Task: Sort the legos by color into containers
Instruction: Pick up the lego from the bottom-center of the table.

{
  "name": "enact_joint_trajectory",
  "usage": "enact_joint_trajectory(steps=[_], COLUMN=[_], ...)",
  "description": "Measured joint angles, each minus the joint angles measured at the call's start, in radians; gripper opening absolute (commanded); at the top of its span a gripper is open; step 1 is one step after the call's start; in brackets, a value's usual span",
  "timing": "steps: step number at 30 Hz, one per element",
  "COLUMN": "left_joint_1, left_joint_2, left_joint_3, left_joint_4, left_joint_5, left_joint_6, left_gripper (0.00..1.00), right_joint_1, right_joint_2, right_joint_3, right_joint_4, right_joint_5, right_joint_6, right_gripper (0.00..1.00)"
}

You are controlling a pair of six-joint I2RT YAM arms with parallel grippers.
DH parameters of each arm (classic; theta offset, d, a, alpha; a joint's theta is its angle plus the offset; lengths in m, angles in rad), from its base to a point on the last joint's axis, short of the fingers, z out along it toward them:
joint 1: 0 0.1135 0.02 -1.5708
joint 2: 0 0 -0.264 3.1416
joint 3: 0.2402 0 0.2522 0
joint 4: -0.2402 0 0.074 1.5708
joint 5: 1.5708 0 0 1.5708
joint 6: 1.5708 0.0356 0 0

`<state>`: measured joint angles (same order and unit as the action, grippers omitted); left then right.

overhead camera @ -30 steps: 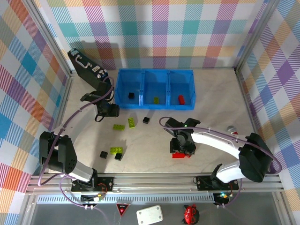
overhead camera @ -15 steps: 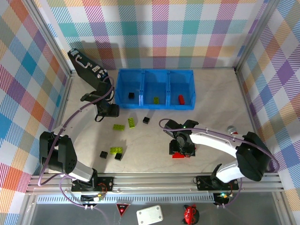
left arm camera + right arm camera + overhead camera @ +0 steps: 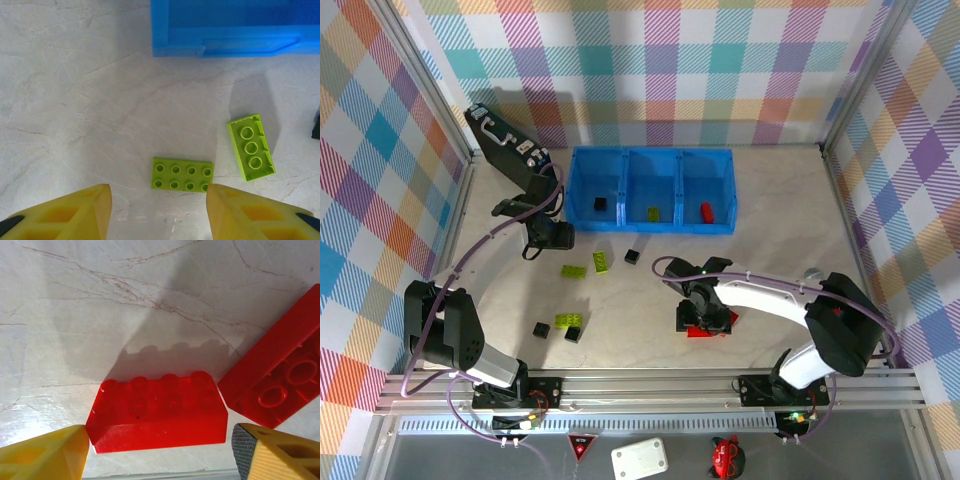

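Right tool (image 3: 160,441), spread wide, straddles a red brick (image 3: 157,412) apart from the blue tray (image 3: 650,229); left tool (image 3: 157,200), also spread, hovers near it.

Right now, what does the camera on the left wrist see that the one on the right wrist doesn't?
Left wrist camera: an eight-stud green brick, an upside-down green brick, the blue tray wall and a black brick at the edge. Right wrist camera: a studs-up red brick between the fingertips and an angled red brick beside it. Shared: the pale veined table, and yellow fingertips spread open, on the left hand and the right hand.
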<state>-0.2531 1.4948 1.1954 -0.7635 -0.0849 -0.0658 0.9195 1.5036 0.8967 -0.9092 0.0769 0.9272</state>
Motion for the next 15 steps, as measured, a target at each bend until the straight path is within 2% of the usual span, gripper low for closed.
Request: enact_joint_trajectory(steps=[15], left_joint_1=[0.000], left_joint_2=[0.000], left_joint_3=[0.000], left_joint_4=[0.000], left_joint_5=[0.000], left_joint_6=[0.000], left_gripper=[0.53], right_joint_1=[0.010], right_joint_2=[0.045], right_joint_3=[0.000], right_joint_4=[0.032], right_joint_5=[0.000], right_joint_6=[0.000], right_gripper=[0.69])
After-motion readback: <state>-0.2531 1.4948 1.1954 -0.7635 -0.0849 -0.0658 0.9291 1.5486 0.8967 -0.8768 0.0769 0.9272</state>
